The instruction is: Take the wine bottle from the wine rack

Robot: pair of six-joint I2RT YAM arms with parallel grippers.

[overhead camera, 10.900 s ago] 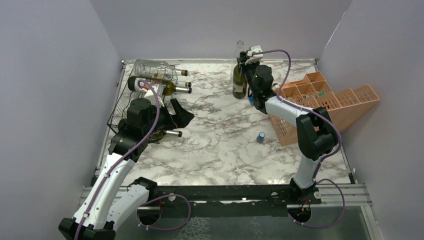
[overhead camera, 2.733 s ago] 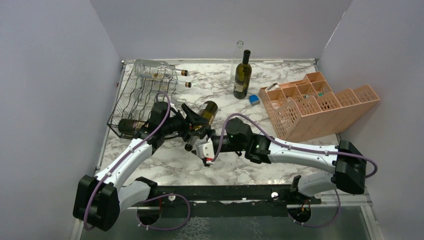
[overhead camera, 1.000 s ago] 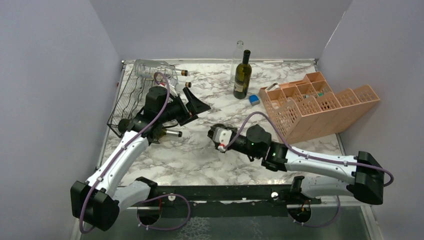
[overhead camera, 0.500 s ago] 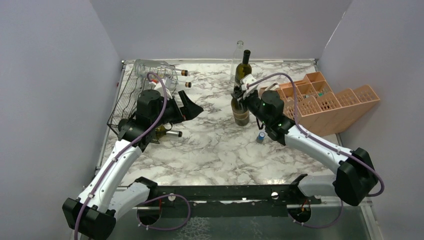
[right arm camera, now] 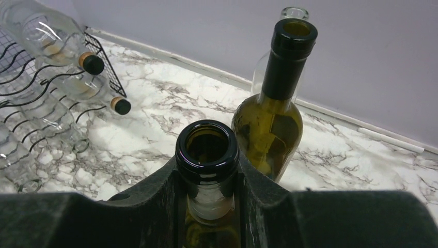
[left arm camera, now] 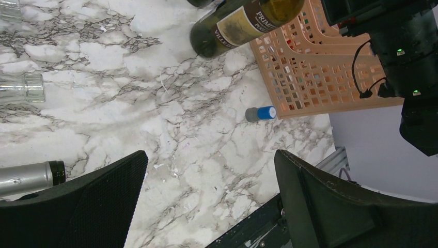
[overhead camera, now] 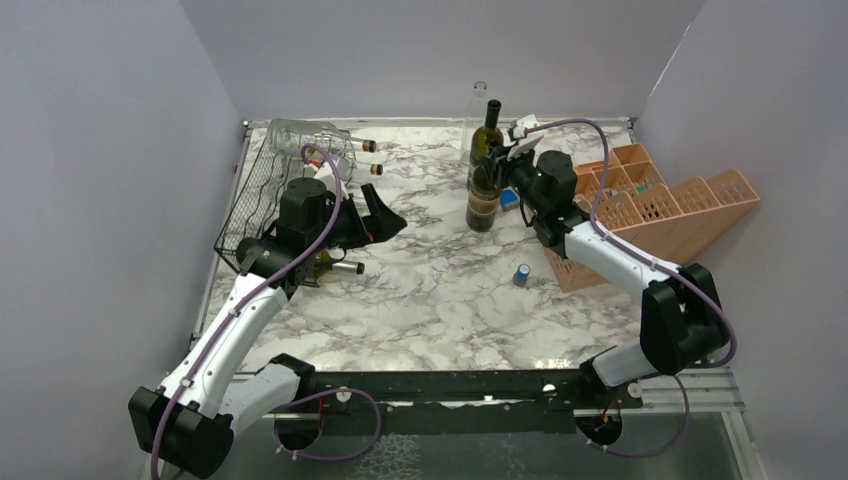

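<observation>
Wine bottle off rack, held upright at the far side of the tabletop.

Since half a second ago the right claw (right arm camera: pixel 207 170) has carried the wine bottle (overhead camera: pixel 482 205) from mid-tabletop (overhead camera: pixel 430 290) toward the back wall, just in front of a second dark bottle (overhead camera: pixel 492 118). The left claw (left arm camera: pixel 209 155) has barely shifted and is spread wide, holding nothing, beside the wine rack (overhead camera: pixel 262 195). Right claw pinches the neck below an uncorked mouth. The glass is dark green with a cream-and-brown label. I cannot tell whether the base touches the tabletop. Bare marble lies open between rack and bottle. The crate (overhead camera: pixel 690 215) crowds the right side.
</observation>
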